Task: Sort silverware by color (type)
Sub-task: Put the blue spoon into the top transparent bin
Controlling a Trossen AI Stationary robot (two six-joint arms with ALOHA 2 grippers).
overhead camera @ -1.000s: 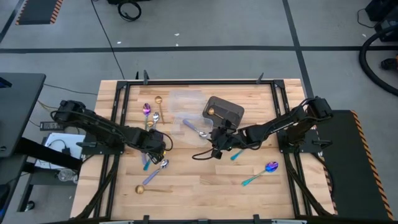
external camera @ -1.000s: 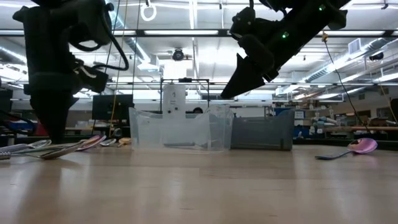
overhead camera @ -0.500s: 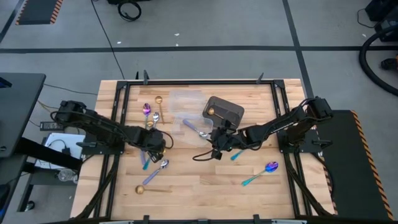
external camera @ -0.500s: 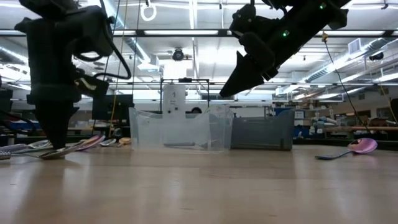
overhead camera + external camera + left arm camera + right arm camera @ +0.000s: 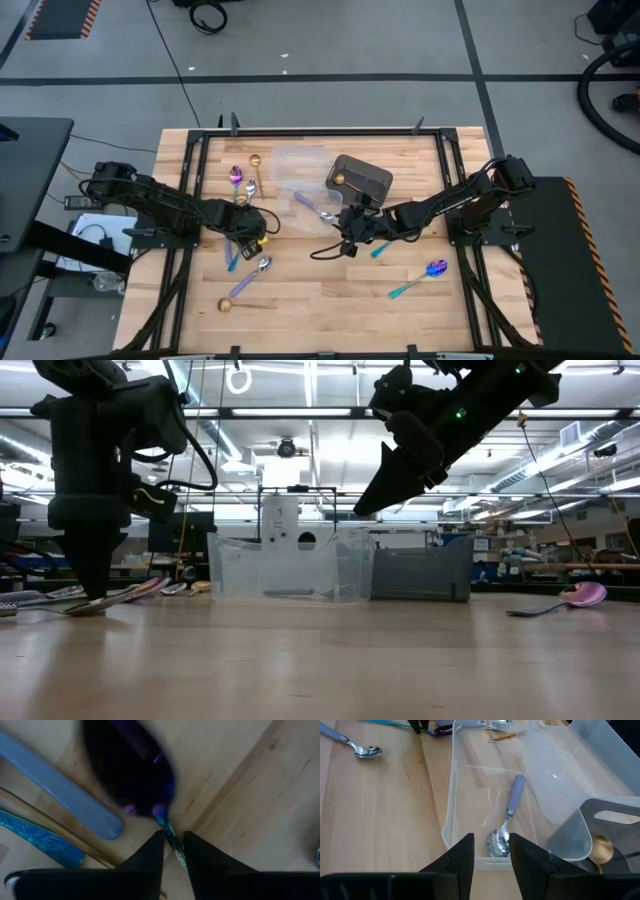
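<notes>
I have the left gripper [image 5: 172, 842] down on the table [image 5: 310, 300] in the left-hand spoon cluster, fingers narrowly parted astride the neck of the purple-blue spoon [image 5: 132, 770], not yet clamped. I judge I should close squarely on that thin neck, then lift straight clear of the neighbouring lavender handle [image 5: 60, 790]. The right gripper [image 5: 491, 851] hovers open above the clear tub [image 5: 451, 800] holding a silver spoon [image 5: 504, 827].
</notes>
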